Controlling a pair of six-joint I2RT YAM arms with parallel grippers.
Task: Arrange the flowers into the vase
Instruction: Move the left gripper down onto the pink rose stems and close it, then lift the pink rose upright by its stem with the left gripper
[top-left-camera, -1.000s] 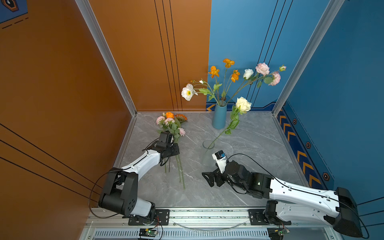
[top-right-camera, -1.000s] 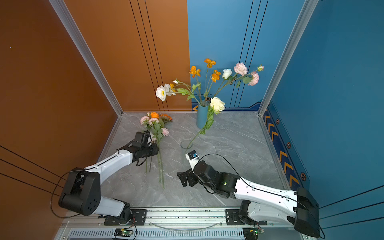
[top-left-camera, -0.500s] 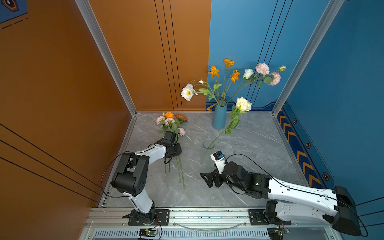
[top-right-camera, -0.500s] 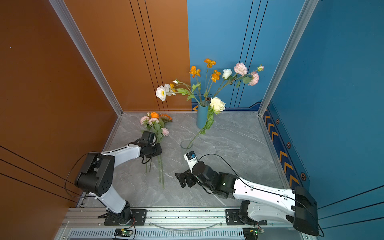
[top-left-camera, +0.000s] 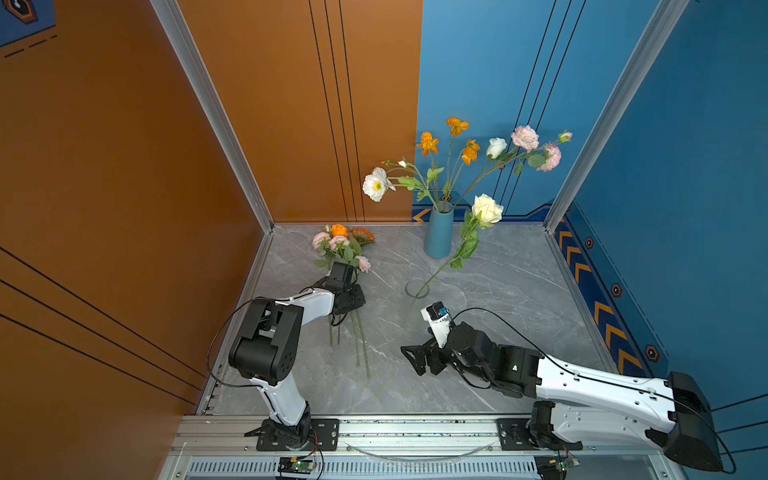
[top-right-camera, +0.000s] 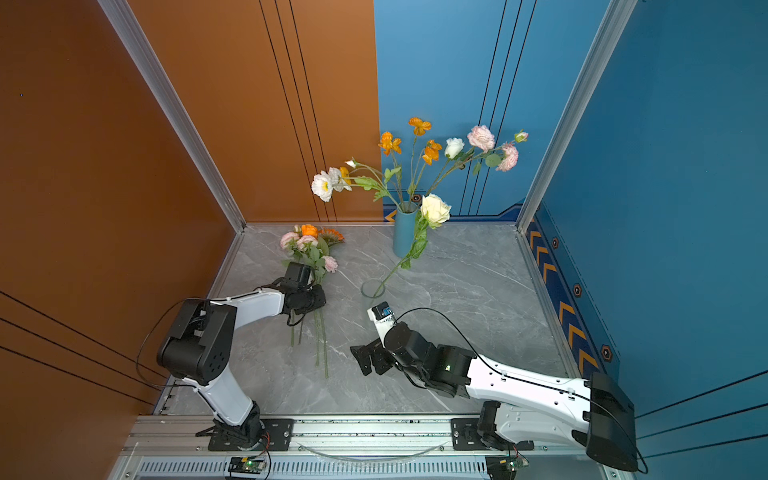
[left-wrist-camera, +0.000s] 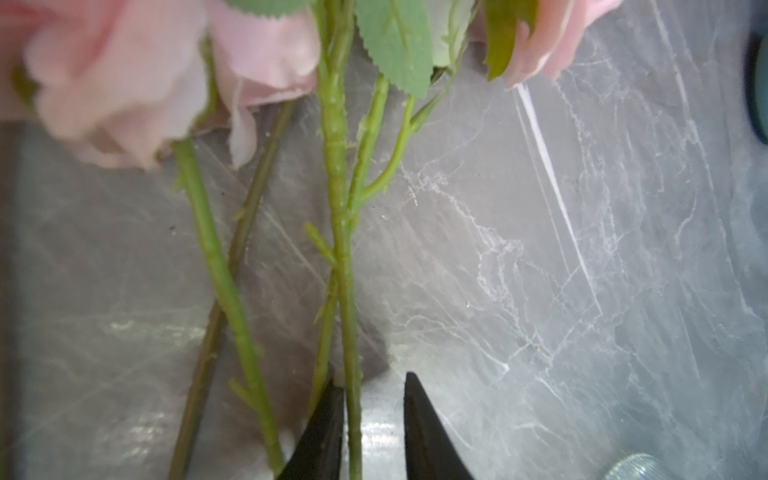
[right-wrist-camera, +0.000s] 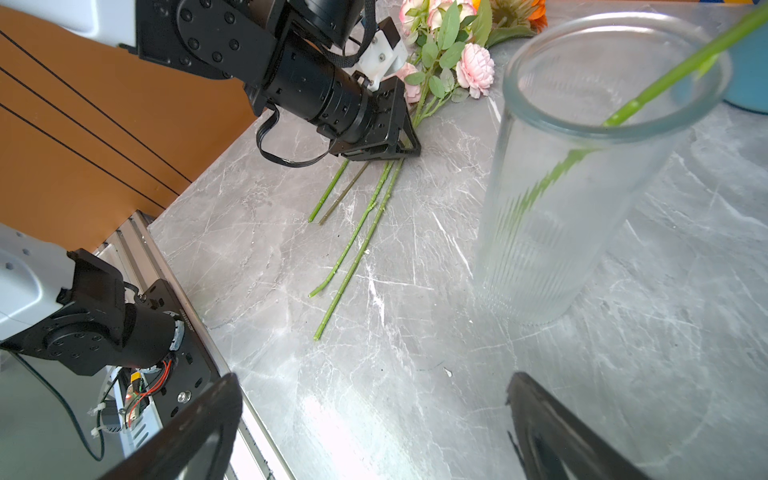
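Lying flowers: a bunch of flowers (top-left-camera: 345, 245) (top-right-camera: 309, 245) (right-wrist-camera: 449, 54) with pink and orange heads lay flat on the table (top-left-camera: 519, 291) (top-right-camera: 478, 291), at 10 o'clock from its middle (12 o'clock taken as the back wall in both top views). The heads pointed to 12 and the bare stems (top-left-camera: 360, 345) (top-right-camera: 321, 349) (right-wrist-camera: 353, 249) to 6.
Left arm: the left gripper (left-wrist-camera: 374, 415) (right-wrist-camera: 399, 147) stood tips-down over the bunch, where the leaves gave way to bare stems.
Left jaws: they stood a little apart. In the left wrist view one green stem (left-wrist-camera: 343, 249) ran between them. It touched one fingertip (left-wrist-camera: 328, 415) and a gap showed on the other side, so it was not clamped.
Right arm: the right gripper (top-left-camera: 415, 361) (top-right-camera: 365, 361) (right-wrist-camera: 374, 415) hung well above the table at 6 o'clock of the glass vase (top-left-camera: 417, 288) (top-right-camera: 372, 288) (right-wrist-camera: 540, 249), well apart from the bunch.
Right jaws: they were spread wide with nothing between them.
Glass vase: clear and ribbed, it stood upright near the middle of the table. It held a single cream rose (top-left-camera: 487, 209) (top-right-camera: 434, 209), whose stem leaned over the rim toward 1 o'clock.
Blue vase: the blue vase (top-left-camera: 438, 232) (top-right-camera: 404, 232) stood upright at 12 o'clock by the table's back edge. White, orange and pink blooms (top-left-camera: 469, 151) (top-right-camera: 432, 151) fanned out of it on long stalks.
Spacing: the rose's head hung just beside the blue vase in both top views; whether they touched could not be told.
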